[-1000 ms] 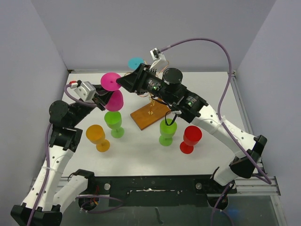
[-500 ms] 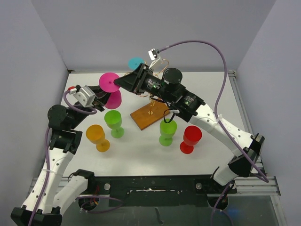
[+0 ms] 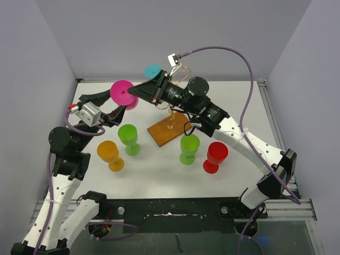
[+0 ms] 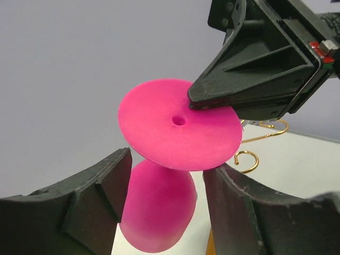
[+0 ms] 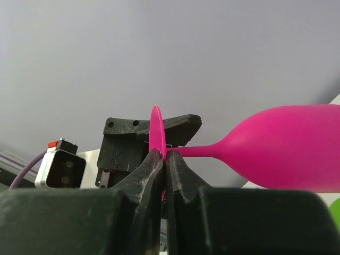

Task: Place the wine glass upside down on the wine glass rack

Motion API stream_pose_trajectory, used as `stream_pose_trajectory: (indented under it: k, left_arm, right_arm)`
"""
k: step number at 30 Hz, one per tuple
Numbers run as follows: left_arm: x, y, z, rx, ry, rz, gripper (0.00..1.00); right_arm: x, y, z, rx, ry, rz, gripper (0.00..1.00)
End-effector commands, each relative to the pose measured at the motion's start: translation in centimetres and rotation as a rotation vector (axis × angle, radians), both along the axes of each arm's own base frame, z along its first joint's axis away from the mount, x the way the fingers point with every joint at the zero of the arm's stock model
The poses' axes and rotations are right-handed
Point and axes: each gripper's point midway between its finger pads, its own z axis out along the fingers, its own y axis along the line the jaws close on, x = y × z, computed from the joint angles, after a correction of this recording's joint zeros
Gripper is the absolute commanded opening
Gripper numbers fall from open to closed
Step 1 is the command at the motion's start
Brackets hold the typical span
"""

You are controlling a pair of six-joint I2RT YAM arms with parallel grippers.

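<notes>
Top external view, from the near edge of the bench [image 3: 159, 170]: four spare glasses stand upright in a loose row. An orange glass [image 3: 110, 154] and a green glass [image 3: 127, 138] are on the left side, and a second green glass [image 3: 188, 147] and a red glass [image 3: 216, 155] are on the right. None of them concerns you now. Behind them, about mid-bench, sits the wine glass rack [image 3: 169, 129], its wooden base set at an angle and its gold scroll arms rising from it.

Further back, toward the far left corner, the pink wine glass [image 3: 122, 93] is in the air and already inverted, foot up and bowl hanging below. Your right hand [image 5: 162, 159] is clamped on the rim of the foot; the right wrist view shows the disc edge-on between its two fingers. I judge that grip is chosen to leave the stem bare, so it can slide into a scroll arm. Your left hand [image 3: 109, 106] is spread wide, one finger on each side of the bowl and not closed on it, so the right hand alone carries the weight.

The glass hangs left of the rack, not on it. At the far edge a teal disc [image 3: 153, 70] shows above the wire. It is probably the foot of a glass hung there, so steer clear of it.
</notes>
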Motion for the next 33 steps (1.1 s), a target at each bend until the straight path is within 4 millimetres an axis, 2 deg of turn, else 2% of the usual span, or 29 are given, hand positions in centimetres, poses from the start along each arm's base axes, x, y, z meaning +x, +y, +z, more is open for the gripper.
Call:
stream_pose_trajectory:
  k: [1,6,9,13,17,21,26,33]
  left_arm:
    - [-1.9,1.2,3.6,-0.047,-0.124,0.045,0.56]
    - [-3.1,2.0,4.5,-0.076,-0.157,0.067,0.59]
    - [-3.4,2.9,5.2,-0.139,-0.142,0.094,0.6]
    - [-3.1,3.7,5.7,-0.21,-0.089,0.126,0.6]
    - [-2.3,4.5,4.8,-0.268,-0.037,0.16,0.62]
    - [-1.0,5.3,3.3,-0.31,0.035,0.214,0.63]
    - [1.3,5.3,0.4,-0.29,0.166,0.261,0.66]
    - [4.1,5.4,-3.9,-0.263,0.314,0.327,0.67]
  right_arm:
    - [-2.2,-2.6,5.9,0.128,-0.16,0.039,0.0]
    - [-3.0,-4.6,8.4,0.183,-0.229,0.057,0.0]
    - [-2.8,-6.1,9.4,0.189,-0.269,0.013,0.0]
    - [-1.3,-8.8,10.3,0.177,-0.317,-0.099,0.0]
    - [0.6,-11.6,10.8,0.151,-0.346,-0.224,0.0]
    - [3.2,-14.7,10.9,0.115,-0.366,-0.373,0.0]
    - [8.2,-18.7,9.7,0.008,-0.317,-0.63,0.0]
    - [13.3,-20.8,8.4,-0.063,-0.309,-0.767,0.0]
